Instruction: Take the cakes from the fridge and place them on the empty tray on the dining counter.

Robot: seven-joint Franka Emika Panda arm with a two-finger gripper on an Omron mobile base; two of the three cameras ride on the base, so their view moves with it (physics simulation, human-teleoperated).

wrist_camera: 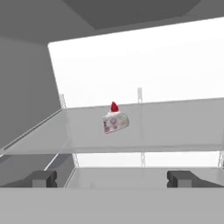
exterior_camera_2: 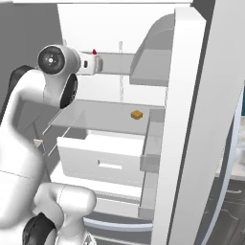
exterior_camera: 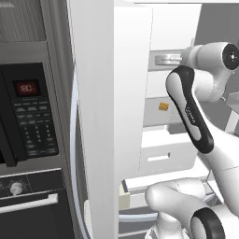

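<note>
From the hand view I see my wide-open gripper (wrist_camera: 112,178) level with the fridge's glass shelf (wrist_camera: 175,127), the white cherry-topped cake wedge (wrist_camera: 115,121) straight ahead at twelve o'clock.

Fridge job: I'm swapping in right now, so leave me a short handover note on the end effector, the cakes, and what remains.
End effector: open, holding nothing, reaching into the open fridge at upper-shelf height.
White cherry-topped cake: on the upper glass shelf, straight ahead of the fingers, untouched.
Brown square cake: on the lower glass shelf above the drawer.
Done: fridge doors open.
Left: grasp each cake and carry both to the tray on the dining counter.
</note>
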